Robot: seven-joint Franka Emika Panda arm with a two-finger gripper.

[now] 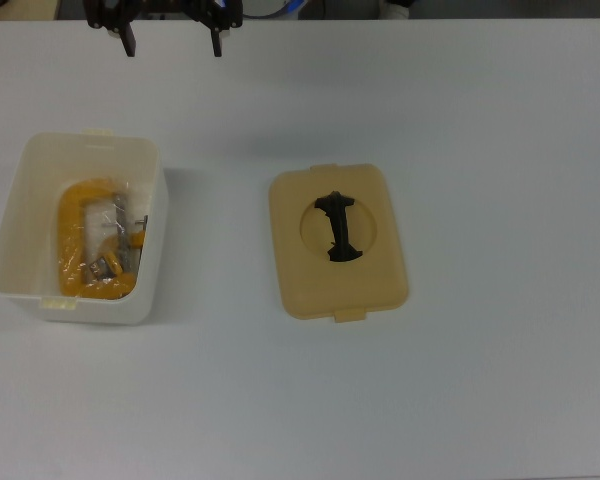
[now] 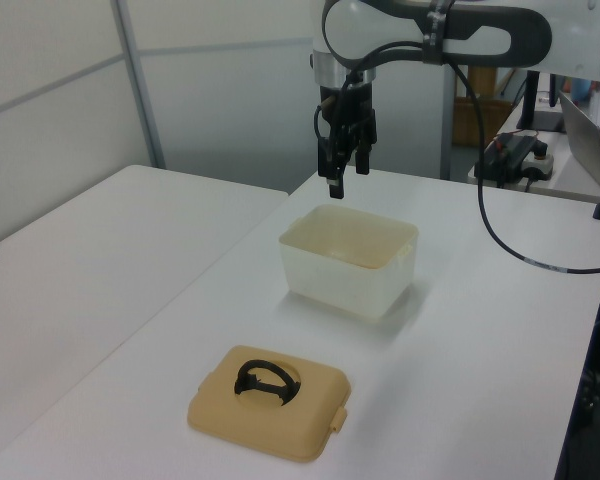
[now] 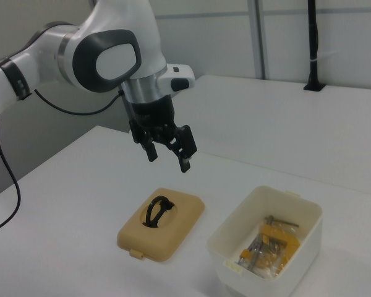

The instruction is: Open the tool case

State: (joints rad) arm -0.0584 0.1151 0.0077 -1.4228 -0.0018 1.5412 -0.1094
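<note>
White table (image 1: pixel 500 400): open tub (image 1: pixel 20 190) holding yellow clamp (image 1: pixel 75 240), lid (image 1: pixel 380 280) apart; gripper (image 3: pixel 168 158) above, fingers spread, empty.

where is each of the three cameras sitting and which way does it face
Top view: overhead, looking straight down at the table; only the open gripper shows, at the top edge.
Left view: raised, off the table's end nearest the lid, looking along it past the tub to the arm.
Right view: raised on the opposite side, facing back; arm and gripper fill its upper left.
All three share tub, lid and gripper.
</note>
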